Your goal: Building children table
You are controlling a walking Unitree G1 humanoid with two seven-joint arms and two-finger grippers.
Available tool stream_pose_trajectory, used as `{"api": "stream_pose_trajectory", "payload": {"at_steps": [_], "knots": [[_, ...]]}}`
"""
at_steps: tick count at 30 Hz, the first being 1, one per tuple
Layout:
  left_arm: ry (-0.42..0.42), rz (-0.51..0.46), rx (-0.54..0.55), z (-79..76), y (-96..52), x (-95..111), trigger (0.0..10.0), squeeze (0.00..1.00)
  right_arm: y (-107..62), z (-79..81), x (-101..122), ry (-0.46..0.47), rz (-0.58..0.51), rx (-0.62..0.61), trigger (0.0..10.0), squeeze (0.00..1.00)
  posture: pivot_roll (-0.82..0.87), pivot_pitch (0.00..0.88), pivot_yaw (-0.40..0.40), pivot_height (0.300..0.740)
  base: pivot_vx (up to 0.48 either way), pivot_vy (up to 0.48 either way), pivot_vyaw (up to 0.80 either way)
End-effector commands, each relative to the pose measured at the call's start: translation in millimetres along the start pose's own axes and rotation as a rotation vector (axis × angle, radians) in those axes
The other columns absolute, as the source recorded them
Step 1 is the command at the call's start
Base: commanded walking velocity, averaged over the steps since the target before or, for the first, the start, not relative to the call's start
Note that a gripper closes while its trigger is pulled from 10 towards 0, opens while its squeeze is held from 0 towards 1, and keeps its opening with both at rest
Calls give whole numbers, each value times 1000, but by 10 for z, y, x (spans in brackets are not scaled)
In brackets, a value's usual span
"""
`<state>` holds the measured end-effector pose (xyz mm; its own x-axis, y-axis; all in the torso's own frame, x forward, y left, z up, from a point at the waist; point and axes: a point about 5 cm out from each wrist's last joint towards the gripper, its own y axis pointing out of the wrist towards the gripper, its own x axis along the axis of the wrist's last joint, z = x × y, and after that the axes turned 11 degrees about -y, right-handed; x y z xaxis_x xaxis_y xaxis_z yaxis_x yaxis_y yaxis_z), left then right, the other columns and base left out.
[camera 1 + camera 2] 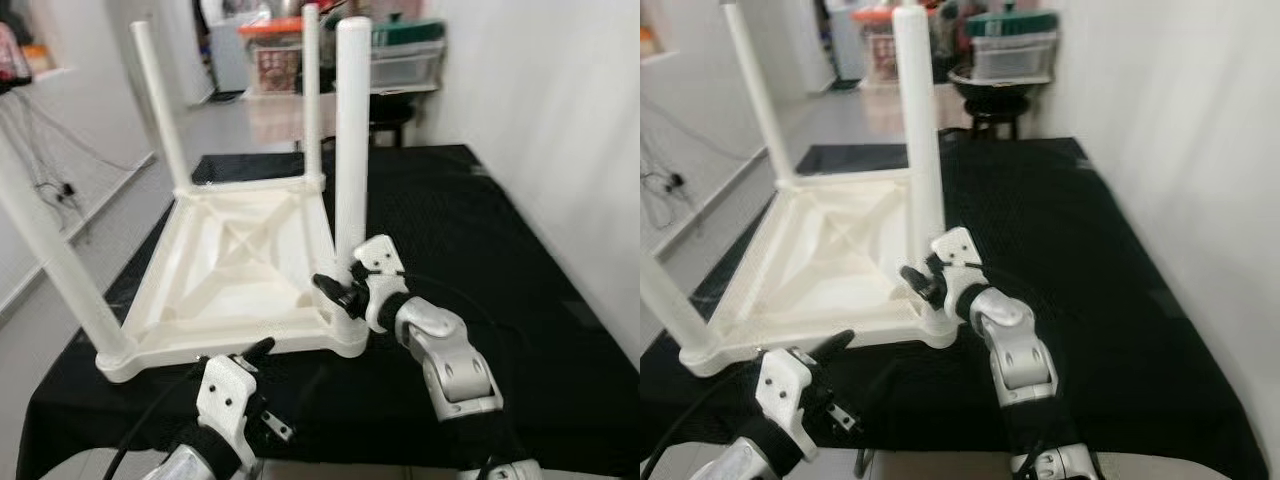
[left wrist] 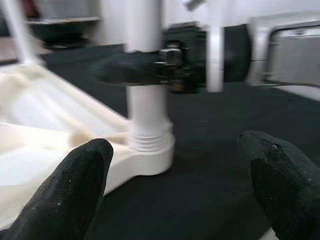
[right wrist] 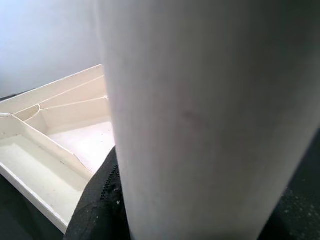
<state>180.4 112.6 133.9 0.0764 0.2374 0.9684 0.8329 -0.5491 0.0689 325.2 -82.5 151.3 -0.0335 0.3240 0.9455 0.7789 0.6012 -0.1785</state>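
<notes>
4 legs [image 1: 352, 130] on upturned table [image 1: 240, 262]; storage bins [image 1: 405, 55] beyond, seemingly.

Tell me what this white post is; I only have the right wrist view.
Observer: It's a leg of the upturned table, the near right one of four, standing up.
Operator: Say where the right gripper sits on it.
Observer: The right gripper is closed round it low down, just above the socket.
Operator: Report the left gripper.
Observer: The left gripper is open, off the table, facing that socket, where threads show.
</notes>
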Motion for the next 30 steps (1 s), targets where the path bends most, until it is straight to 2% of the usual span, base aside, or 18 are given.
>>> {"api": "stream_pose_trajectory", "payload": {"at_steps": [1,2,5,6,7,8,9,13,16,21,22,25,30], "knots": [[-16,28,-10,12,-19,-34,10000,0,24,100,-163,38,119,8,10000,0,-16,28,2,740,0,0,0],[-21,26,-11,17,-16,-35,10000,0,35,134,-90,62,89,37,10000,1000,-14,24,3,740,0,0,0],[-34,19,-14,29,-12,-32,10000,0,72,148,71,111,-2,123,10000,1000,-13,21,2,740,0,0,0],[-34,19,-14,29,-12,-32,10000,0,72,148,71,111,-2,123,10000,1000,-13,21,2,740,0,0,0],[-41,19,-20,38,-5,-33,10000,0,109,66,161,103,-110,275,10000,792,-10,13,0,740,0,0,0],[-43,19,-21,40,-2,-34,10000,0,110,39,182,101,-138,322,10000,792,-10,13,0,740,0,0,0],[-46,20,-22,42,2,-38,10000,0,107,-10,198,79,-169,379,10000,0,-9,6,0,740,0,0,0],[-49,21,-26,42,5,-42,10000,0,96,-93,206,31,-191,458,10000,0,-9,6,0,740,0,0,0],[-51,15,-20,45,18,-49,10000,0,78,-158,194,44,-193,638,10000,0,-4,0,-8,740,0,0,0],[-56,7,-13,42,32,-58,10000,0,174,-270,202,-9,-175,632,10000,0,9,0,-16,740,0,0,0],[-57,6,-11,42,33,-60,10000,0,198,-299,255,5,-197,631,0,0,9,0,-18,740,0,0,0],[-59,3,-8,42,36,-63,10000,0,237,-353,349,28,-240,650,0,0,5,0,-20,740,0,0,0],[-61,0,-5,42,36,-67,10000,0,236,-396,304,-2,-217,644,0,0,-6,0,-17,740,0,0,0]]}}
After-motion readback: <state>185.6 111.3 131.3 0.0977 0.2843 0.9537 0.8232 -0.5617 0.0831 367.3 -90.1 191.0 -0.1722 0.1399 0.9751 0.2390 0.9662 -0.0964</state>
